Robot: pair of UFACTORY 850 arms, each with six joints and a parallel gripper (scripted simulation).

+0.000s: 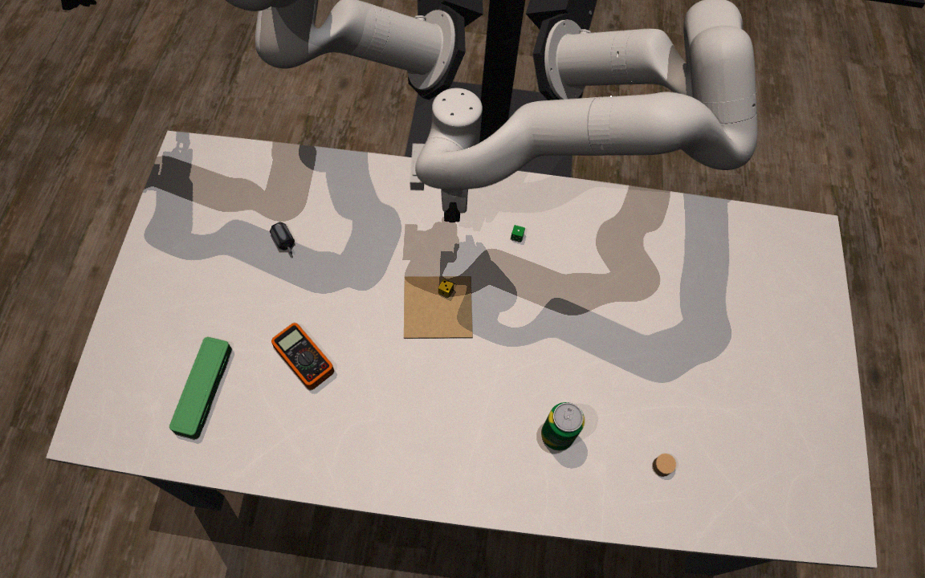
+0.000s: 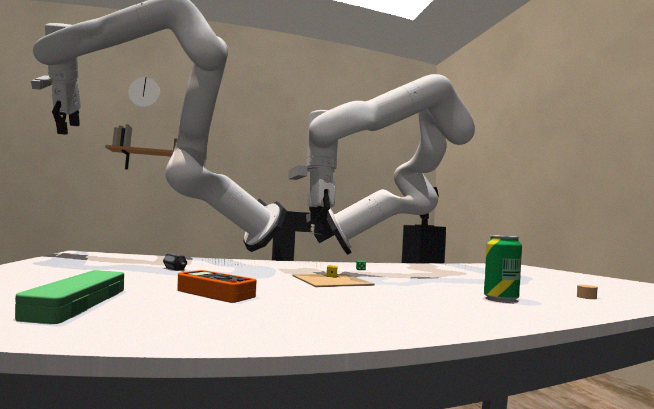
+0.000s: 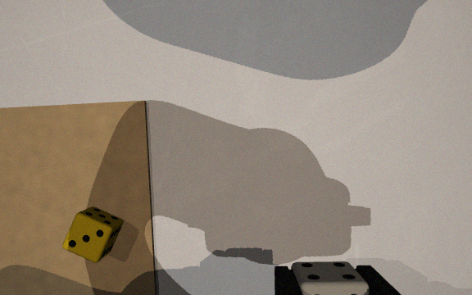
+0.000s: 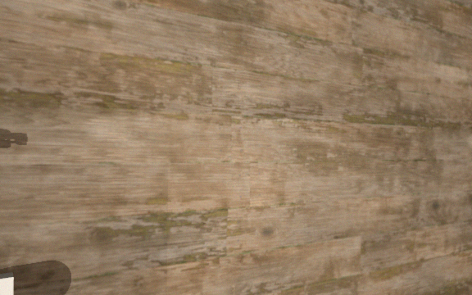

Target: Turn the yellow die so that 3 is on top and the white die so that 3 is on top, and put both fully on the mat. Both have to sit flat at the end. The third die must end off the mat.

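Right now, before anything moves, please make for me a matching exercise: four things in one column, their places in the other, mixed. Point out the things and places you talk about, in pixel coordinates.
1. yellow die [image 1: 446, 289] [image 2: 331, 271] [image 3: 88, 237]
2. white die [image 2: 312, 228] [image 3: 328, 272]
3. green die [image 1: 517, 234] [image 2: 360, 264]
4. multimeter [image 1: 302, 356] [image 2: 216, 287]

A. between the left gripper's [image 1: 451, 213] [image 2: 318, 231] [image 3: 330, 274] fingers
B. beside the long green case [image 1: 201, 386] [image 2: 70, 295]
C. on the mat [image 1: 437, 319] [image 2: 319, 280] [image 3: 35, 164]
D. on the table [image 1: 408, 431] [image 2: 288, 325], behind the can [image 1: 563, 425] [image 2: 502, 267] in the exterior view's depth

Pairs: 1-C, 2-A, 3-D, 4-B

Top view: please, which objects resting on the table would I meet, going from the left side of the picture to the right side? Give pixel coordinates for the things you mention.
Green case [image 1: 200, 386] [image 2: 70, 295] → dark hexagonal object [image 1: 281, 235] [image 2: 174, 262] → orange multimeter [image 1: 303, 356] [image 2: 216, 286] → tan mat [image 1: 437, 319] [image 2: 319, 280], with the yellow die [image 1: 446, 288] [image 2: 331, 271] [image 3: 90, 235] on it → green die [image 1: 517, 234] [image 2: 360, 264] → green can [image 1: 563, 425] [image 2: 502, 267] → small tan disc [image 1: 664, 464] [image 2: 587, 292].
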